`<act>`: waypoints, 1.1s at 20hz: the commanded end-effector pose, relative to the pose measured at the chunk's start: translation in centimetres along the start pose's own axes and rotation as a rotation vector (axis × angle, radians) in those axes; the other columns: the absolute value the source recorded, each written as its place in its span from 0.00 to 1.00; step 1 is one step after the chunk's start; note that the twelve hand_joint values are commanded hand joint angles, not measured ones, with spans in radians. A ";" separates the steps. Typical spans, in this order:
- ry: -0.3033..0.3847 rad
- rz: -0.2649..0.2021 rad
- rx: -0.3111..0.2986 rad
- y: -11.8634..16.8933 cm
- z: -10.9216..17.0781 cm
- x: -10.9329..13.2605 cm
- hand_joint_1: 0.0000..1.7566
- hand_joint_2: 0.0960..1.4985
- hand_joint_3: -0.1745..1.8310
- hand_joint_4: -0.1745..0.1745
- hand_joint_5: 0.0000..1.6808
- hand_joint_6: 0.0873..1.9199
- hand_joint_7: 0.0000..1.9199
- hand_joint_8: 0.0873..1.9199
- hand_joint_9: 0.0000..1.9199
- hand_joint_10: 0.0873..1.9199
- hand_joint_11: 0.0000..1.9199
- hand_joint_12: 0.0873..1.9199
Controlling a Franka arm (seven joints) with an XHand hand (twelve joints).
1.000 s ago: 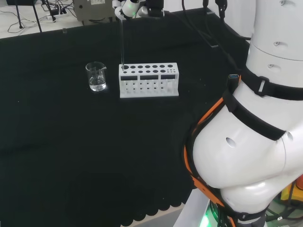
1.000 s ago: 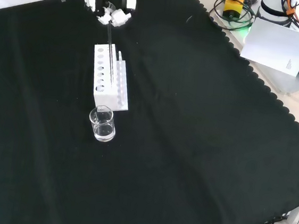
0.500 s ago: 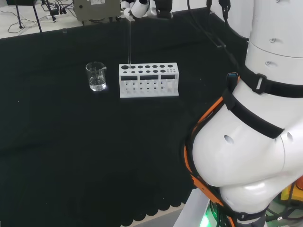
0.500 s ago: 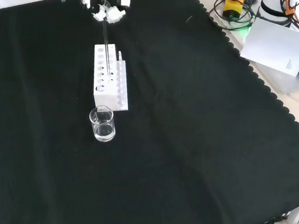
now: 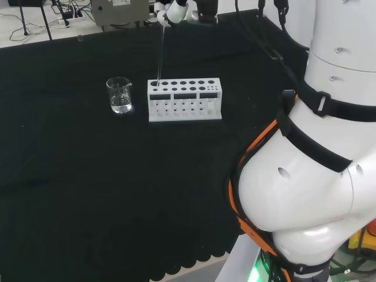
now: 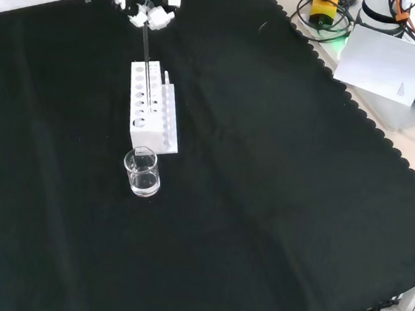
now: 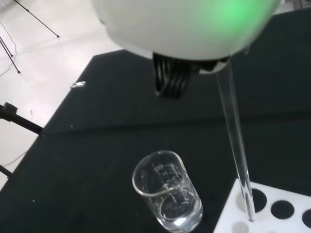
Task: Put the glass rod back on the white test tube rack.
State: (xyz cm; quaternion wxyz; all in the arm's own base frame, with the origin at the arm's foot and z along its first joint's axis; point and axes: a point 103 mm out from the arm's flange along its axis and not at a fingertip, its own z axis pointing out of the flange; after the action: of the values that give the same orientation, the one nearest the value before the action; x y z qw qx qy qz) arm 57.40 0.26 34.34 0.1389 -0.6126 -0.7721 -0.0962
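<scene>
The hand is high over the tabletop, which has a black cloth on it. Its fingers are curled around the top of the glass rod and pinch it. The rod hangs almost straight down from the hand. In the head view, the low tip of the rod is at the big round hole at the left end of the white test tube rack. In the wrist view, the tip of the rod is right at the edge of that hole, but I cannot tell if it is inside yet. A small glass cup with a little water stands near the rack, on its left in the head view
</scene>
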 end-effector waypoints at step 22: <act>-0.001 0.011 0.033 0.2 1.7 0.7 0.76 0.22 0.64 0.00 0.73 0.40 0.73 0.43 0.93 0.31 0.72 0.50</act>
State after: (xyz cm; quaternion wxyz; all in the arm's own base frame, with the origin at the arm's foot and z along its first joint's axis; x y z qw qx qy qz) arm 57.03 1.32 33.74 0.1500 -0.6047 -0.7761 -0.0974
